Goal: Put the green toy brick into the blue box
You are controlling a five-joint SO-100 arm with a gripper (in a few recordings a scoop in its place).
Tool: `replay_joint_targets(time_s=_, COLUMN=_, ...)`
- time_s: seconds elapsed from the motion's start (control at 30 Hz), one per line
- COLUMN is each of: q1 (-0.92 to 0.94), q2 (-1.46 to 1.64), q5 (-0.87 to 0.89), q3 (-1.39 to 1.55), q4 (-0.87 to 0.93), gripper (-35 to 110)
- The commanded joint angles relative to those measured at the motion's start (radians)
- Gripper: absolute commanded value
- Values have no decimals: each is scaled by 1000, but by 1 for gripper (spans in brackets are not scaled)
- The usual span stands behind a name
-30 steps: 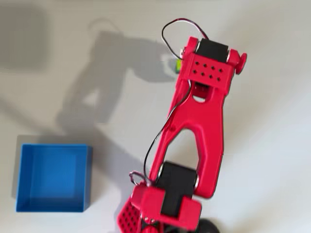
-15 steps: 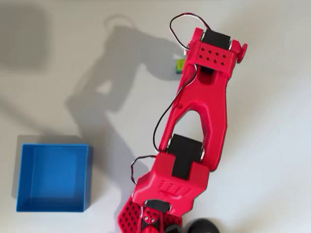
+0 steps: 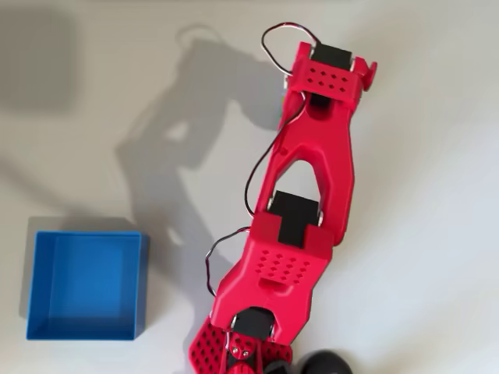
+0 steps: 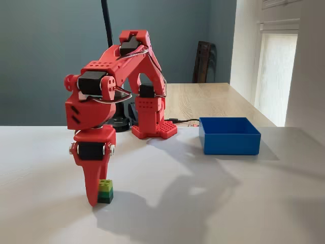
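Over the last second the red arm has stretched out and lowered its tool (image 4: 96, 195) onto the green toy brick (image 4: 105, 191), now hidden beneath it from overhead. The brick sits on the tabletop (image 4: 213, 203), well apart from the blue box (image 4: 229, 136); whether the tool's fingers have closed on it cannot be told, so the grasp looks imminent.

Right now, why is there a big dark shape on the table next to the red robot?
That's the arm's shadow: in the overhead view it falls grey across the white table, left of the red arm; in the fixed view it spreads right of the pincer and the green toy brick, toward the blue box. The window side looks washed out.
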Motion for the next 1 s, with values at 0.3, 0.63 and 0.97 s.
replay_joint_targets(time_s=0.3, q1=-14, q2=25, q5=86, q3=-43, q4=-54, gripper=0)
replay_joint_targets(time_s=0.63, q1=-14, q2=43, q5=63, q3=80, q4=-52, gripper=0)
replay_joint_targets(time_s=0.97, q1=-72, q2=299, q5=28, q3=190, q4=-41, gripper=0)
